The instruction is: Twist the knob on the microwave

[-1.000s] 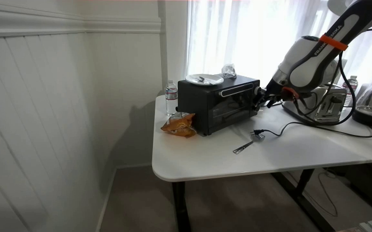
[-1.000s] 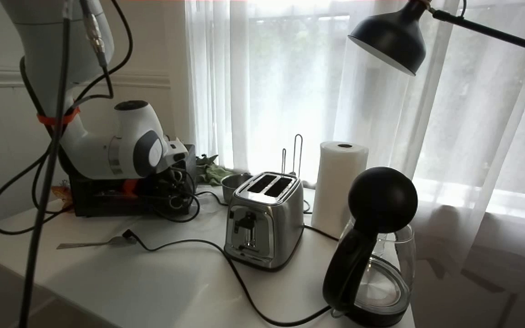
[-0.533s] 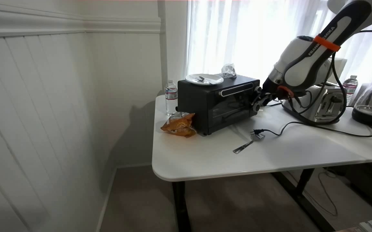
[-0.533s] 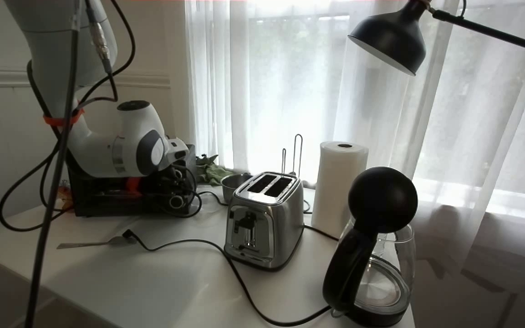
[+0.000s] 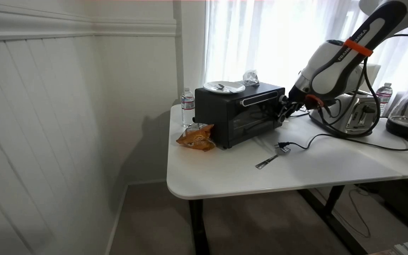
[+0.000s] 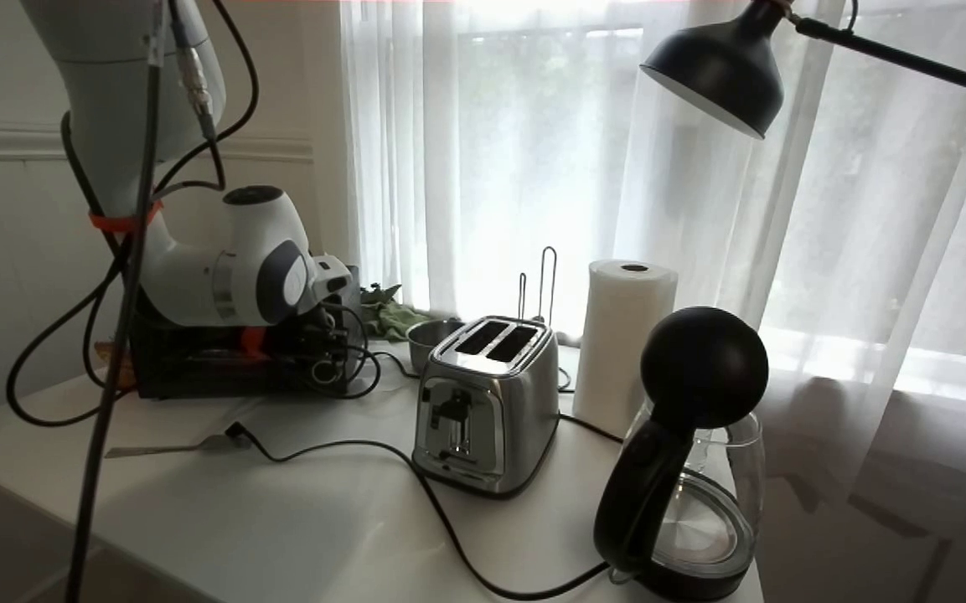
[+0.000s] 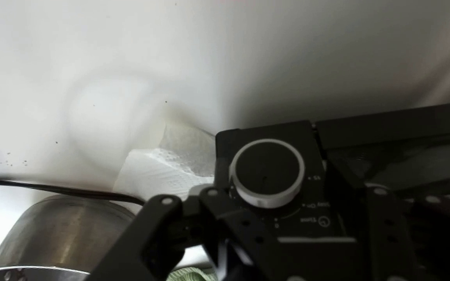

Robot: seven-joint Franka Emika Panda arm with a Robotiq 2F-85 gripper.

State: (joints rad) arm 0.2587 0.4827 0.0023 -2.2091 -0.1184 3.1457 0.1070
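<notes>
The black microwave (image 5: 251,118) stands on the white table with its dark glass door shut. Its control panel fills the middle of the wrist view, where the round time knob (image 7: 267,168) with a pale rim shows, its lettering upside down. My gripper (image 7: 276,169) is at this panel, one dark finger on each side of the knob. Panel markings show between the knob and the right finger (image 7: 344,171); whether the left finger touches the knob I cannot tell. From an exterior view the white arm (image 6: 223,285) covers most of the panel.
A silver toaster (image 6: 491,410) sits beside the arm, a kettle's cord and plug (image 5: 283,144) running across the table. A metal pot (image 7: 61,234) is close to the panel's side. A plate (image 5: 212,88) rests on the microwave, and an orange bag (image 5: 196,138) lies at its far end.
The hand has come closer to the microwave's panel, and the forearm has shifted slightly with it. The microwave and the things around it stand where they were.
</notes>
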